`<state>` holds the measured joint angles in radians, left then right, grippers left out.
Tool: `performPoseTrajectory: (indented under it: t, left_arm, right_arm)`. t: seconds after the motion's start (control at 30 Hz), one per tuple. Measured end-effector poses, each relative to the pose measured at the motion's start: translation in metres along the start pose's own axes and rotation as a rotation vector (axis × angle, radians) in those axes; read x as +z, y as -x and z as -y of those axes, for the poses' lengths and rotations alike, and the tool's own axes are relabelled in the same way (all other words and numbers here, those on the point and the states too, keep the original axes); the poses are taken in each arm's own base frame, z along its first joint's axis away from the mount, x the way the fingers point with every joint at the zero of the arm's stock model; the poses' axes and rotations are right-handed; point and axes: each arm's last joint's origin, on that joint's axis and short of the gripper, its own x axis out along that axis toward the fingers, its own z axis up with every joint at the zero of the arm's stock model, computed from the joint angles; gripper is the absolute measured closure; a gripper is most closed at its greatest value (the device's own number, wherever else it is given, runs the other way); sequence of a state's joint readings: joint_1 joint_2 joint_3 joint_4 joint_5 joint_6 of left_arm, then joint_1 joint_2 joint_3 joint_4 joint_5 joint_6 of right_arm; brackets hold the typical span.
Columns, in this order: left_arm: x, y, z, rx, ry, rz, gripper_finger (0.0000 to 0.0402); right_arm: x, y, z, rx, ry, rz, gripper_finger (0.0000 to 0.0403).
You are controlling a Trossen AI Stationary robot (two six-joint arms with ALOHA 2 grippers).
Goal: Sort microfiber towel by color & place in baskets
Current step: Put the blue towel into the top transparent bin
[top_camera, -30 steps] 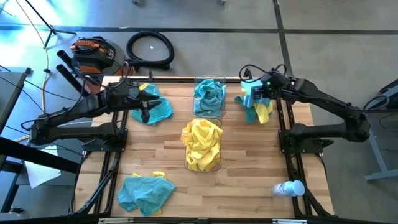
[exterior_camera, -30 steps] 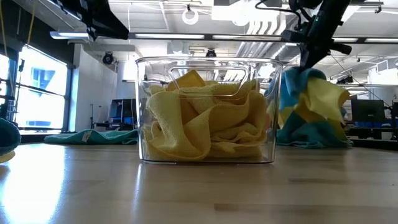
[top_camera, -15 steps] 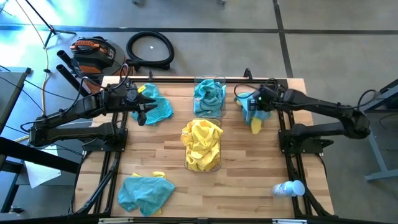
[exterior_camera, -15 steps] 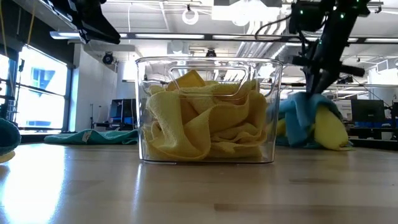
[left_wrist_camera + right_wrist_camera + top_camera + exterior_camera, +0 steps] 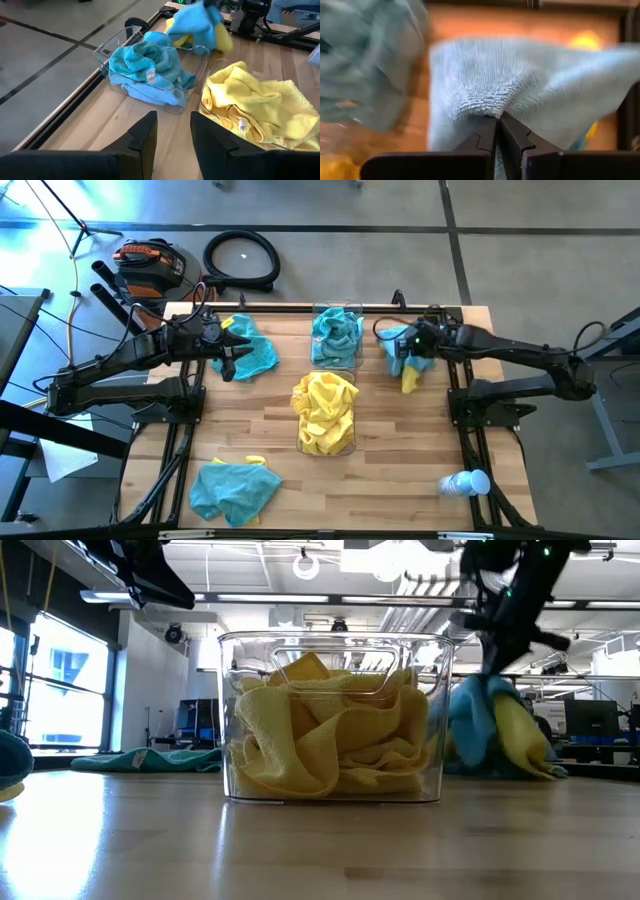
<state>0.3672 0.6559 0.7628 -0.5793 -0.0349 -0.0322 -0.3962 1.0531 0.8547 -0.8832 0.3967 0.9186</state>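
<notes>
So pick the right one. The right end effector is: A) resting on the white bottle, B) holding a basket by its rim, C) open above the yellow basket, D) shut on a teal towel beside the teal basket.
D: the right wrist view shows the right end effector pinched shut on a teal towel, and the high view places it just beside the basket of teal towels.

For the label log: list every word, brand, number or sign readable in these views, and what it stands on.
None can be read.
Small white tag on a teal towel in the far basket: too small to read.
Orange and black case on the floor: any marking too small to read.
White bottle: no legible label.
</notes>
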Motion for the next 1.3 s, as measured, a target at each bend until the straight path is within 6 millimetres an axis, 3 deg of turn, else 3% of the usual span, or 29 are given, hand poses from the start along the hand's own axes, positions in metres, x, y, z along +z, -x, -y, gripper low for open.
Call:
performPoseTrajectory:
  t: [0.27, 0.47, 0.7, 0.93, 1.13, 1.3]
  left_arm:
    - [0.0, 0.0, 0.0, 0.002, 0.016, 0.0, 0.0296]
    - [0.0, 0.0, 0.0, 0.003, 0.018, 0.0, 0.0296]
    - [0.0, 0.0, 0.0, 0.007, 0.009, 0.001, 0.0296]
    - [0.0, 0.0, 0.0, 0.007, 0.009, 0.001, 0.0296]
    - [0.0, 0.0, 0.0, 0.007, 0.016, 0.001, 0.0296]
    - [0.0, 0.0, 0.0, 0.006, 0.016, 0.0, 0.0296]
  right_arm:
    - [0.045, 0.056, -0.017, 0.106, 0.039, 0.191, 0.0401]
    - [0.054, 0.068, -0.025, 0.191, 0.095, 0.25, 0.0401]
    - [0.07, 0.084, -0.063, 0.495, 0.193, 0.498, 0.0402]
    - [0.083, 0.074, -0.099, 0.648, 0.244, 0.524, 0.0402]
    - [0.085, 0.052, -0.126, 0.612, 0.33, 0.391, 0.0403]
    - [0.088, 0.029, -0.143, 0.471, 0.4, 0.362, 0.0403]
